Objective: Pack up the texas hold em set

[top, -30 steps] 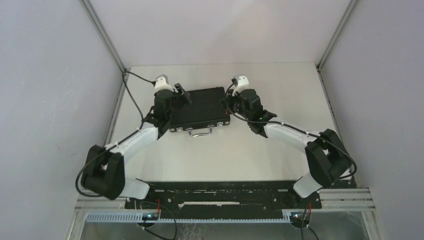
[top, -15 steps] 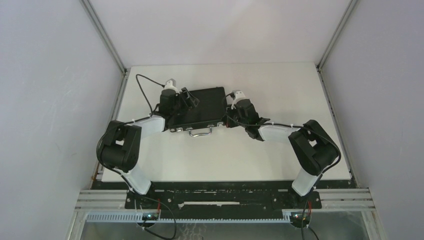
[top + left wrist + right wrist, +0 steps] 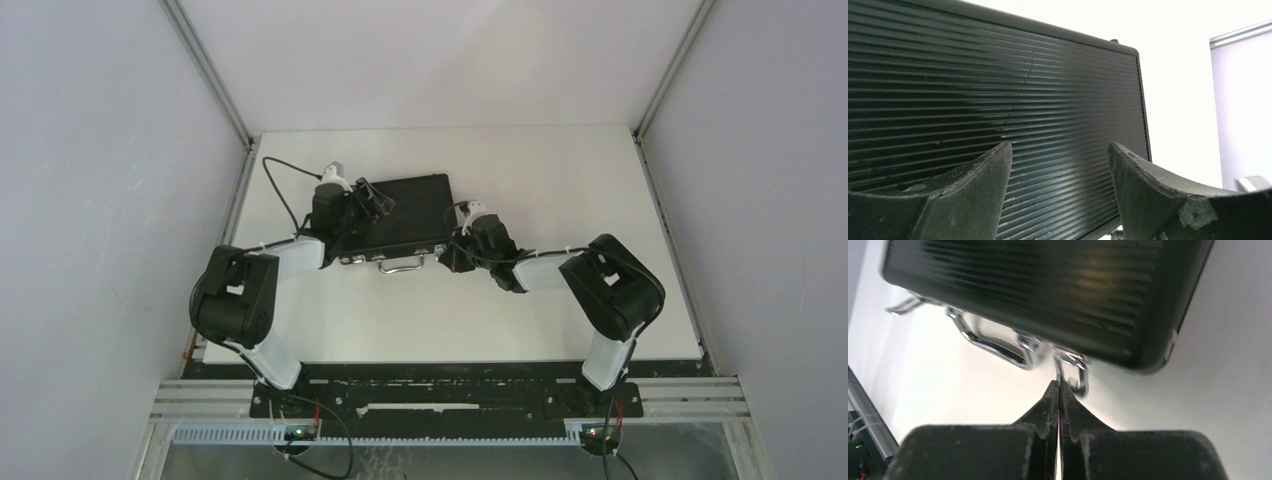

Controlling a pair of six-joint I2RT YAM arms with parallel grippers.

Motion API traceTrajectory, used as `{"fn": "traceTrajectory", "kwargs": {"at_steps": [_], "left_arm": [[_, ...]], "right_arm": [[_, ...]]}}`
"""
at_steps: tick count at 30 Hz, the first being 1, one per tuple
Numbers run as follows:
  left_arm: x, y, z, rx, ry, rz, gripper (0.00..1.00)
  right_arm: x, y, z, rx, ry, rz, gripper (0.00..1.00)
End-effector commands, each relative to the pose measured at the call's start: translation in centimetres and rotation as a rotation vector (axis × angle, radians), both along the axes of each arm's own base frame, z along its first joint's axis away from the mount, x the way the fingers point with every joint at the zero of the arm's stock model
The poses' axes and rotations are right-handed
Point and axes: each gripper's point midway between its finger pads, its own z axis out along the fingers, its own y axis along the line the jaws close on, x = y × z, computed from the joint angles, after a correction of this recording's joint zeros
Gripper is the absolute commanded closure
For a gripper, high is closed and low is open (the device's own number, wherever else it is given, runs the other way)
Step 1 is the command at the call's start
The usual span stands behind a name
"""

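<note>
1. In the top view, a small black ribbed case with black edges (image 3: 398,218) is seen lying shut and flat on the white table (image 3: 560,180), its metal handle (image 3: 400,265) turned towards the arm bases. The left gripper (image 3: 372,198) is held over the case's left end, and the right gripper (image 3: 452,255) is placed at the case's front right corner.
2. In the left wrist view, the left gripper (image 3: 1059,150) is shown spread wide above the ribbed lid of the case (image 3: 998,75), with nothing between its dark fingers (image 3: 973,180).
3. In the right wrist view, the right gripper (image 3: 1057,390) is shown pressed fully together and holding nothing. Its tips are pointed at a silver latch (image 3: 1075,370) on the case's (image 3: 1048,285) front edge, just beside the handle (image 3: 993,347). Contact with the latch cannot be made out.
</note>
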Motion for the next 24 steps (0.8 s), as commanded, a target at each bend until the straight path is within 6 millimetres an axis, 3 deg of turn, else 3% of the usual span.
{"fn": "traceTrajectory", "kwargs": {"at_steps": [1, 4, 7, 13, 16, 20, 24], "left_arm": [[-5.5, 2.1, -7.2, 0.081, 0.294, 0.023, 0.23], [-5.4, 1.9, -7.0, 0.074, 0.288, 0.017, 0.23], [-5.5, 1.8, -6.9, 0.069, 0.286, 0.011, 0.23], [-5.8, 2.3, -3.8, 0.078, 0.185, 0.017, 0.22], [-6.2, 3.4, -1.9, 0.102, 0.125, 0.060, 0.22], [-6.7, 5.2, -1.4, 0.083, 0.130, 0.150, 0.23], [-7.4, 7.9, -1.1, 0.053, 0.106, 0.248, 0.24]], "right_arm": [[-1.0, -0.1, -2.9, 0.013, 0.069, -0.023, 1.00], [-0.2, -0.6, -3.9, 0.012, 0.072, -0.050, 1.00], [0.5, -0.9, -3.6, 0.032, 0.069, -0.062, 1.00], [-1.8, 1.0, 0.7, 0.055, 0.007, 0.070, 1.00], [-3.7, 4.5, 3.9, 0.078, -0.050, 0.203, 1.00], [-4.7, 9.5, 5.1, 0.083, -0.078, 0.343, 1.00], [-5.0, 13.7, 7.8, 0.182, -0.112, 0.419, 1.00]]}}
